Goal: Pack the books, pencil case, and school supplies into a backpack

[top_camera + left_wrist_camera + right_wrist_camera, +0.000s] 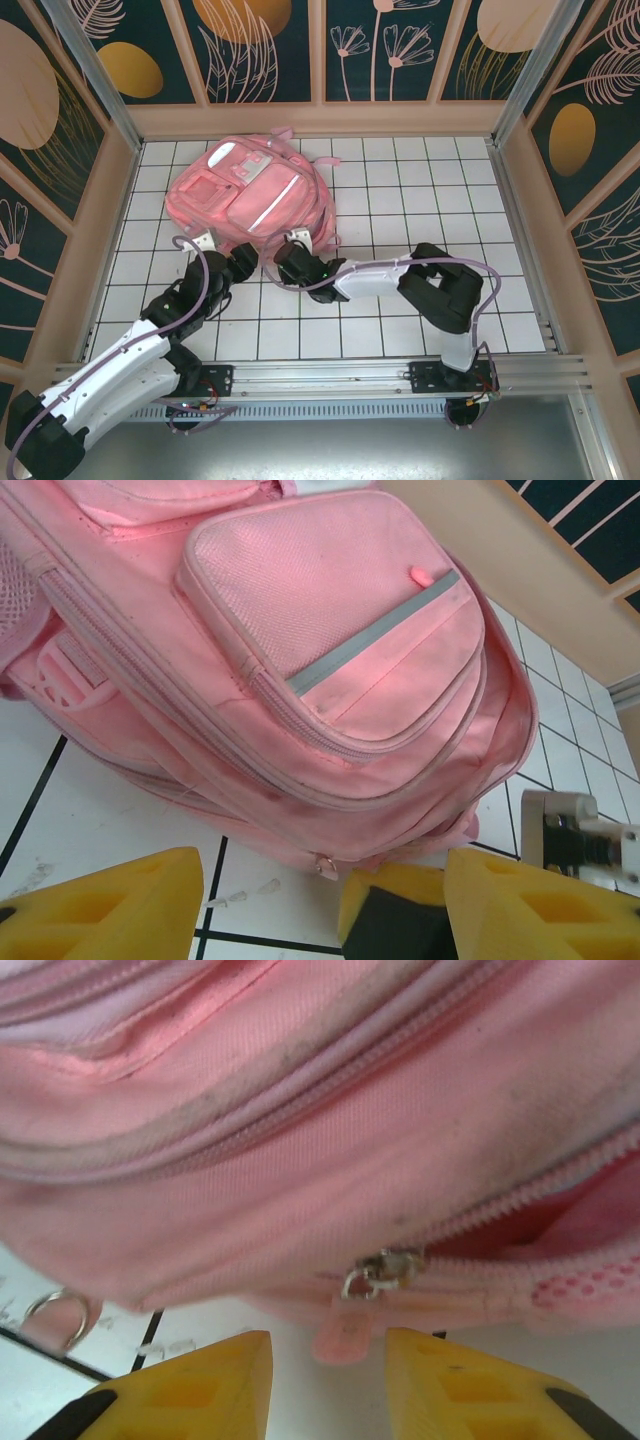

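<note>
The pink backpack (pixel 250 195) lies flat on the white tiled table, front pockets and pale reflective strip (pixel 375 630) facing up. My left gripper (pixel 243 263) sits at its near edge, open (pixel 320 915), with bare table between the fingers. Just to the right of it, my right gripper (pixel 283 251) is open (pixel 330 1390) at the same edge. The pink zipper pull tab (pixel 345 1338) hangs between the right gripper's yellow fingers (pixel 195 1390), unclamped, under a metal slider (pixel 382 1268). To the right of the slider the zipper gapes slightly. The books, pencil case and school supplies are out of view.
A small metal ring (pixel 327 865) hangs from the backpack's near edge between the two grippers. One yellow finger of the right gripper (pixel 400 910) shows in the left wrist view, close to my left gripper's right finger. Low walls surround the tiled table (pixel 420 200).
</note>
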